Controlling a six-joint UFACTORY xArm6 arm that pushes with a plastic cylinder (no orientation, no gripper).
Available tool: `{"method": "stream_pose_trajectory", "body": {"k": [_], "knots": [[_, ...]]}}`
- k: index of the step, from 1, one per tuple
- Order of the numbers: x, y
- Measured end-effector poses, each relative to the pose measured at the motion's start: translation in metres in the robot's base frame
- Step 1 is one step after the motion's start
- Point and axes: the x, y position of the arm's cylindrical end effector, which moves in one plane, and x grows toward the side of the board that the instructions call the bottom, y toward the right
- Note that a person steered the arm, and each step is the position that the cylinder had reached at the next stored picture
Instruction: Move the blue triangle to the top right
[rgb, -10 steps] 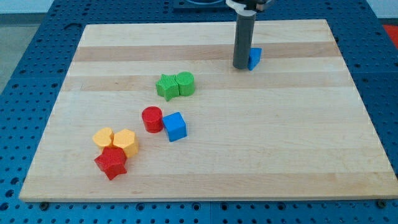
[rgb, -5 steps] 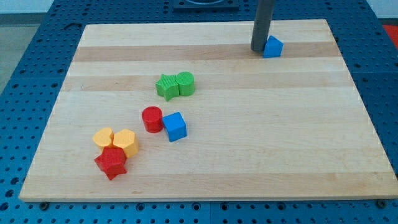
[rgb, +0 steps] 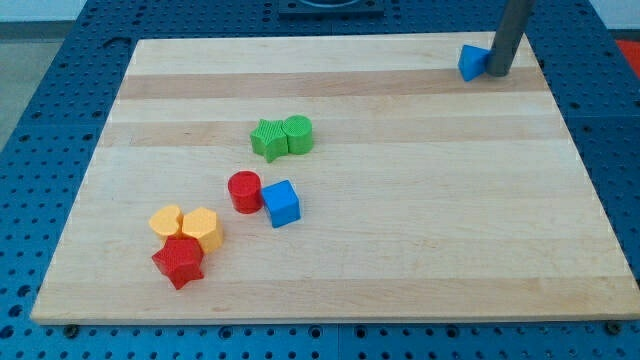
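The blue triangle lies on the wooden board near the view's top right corner. My tip rests on the board just to the right of the blue triangle, touching or almost touching it. The dark rod rises from there out of the view's top.
A green star and a green cylinder sit together left of the board's middle. A red cylinder touches a blue cube. Two yellow blocks and a red star cluster at the bottom left.
The blue triangle has slid right and up toward the top right corner. My tip moved right with it and now stands on its right side instead of its left.
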Motion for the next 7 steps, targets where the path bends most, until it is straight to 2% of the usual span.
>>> {"method": "stream_pose_trajectory", "body": {"k": [2,3,6,7], "knots": [[0.031,-0.010],[0.036,-0.052],[-0.012,-0.050],[-0.012,-0.055]]}}
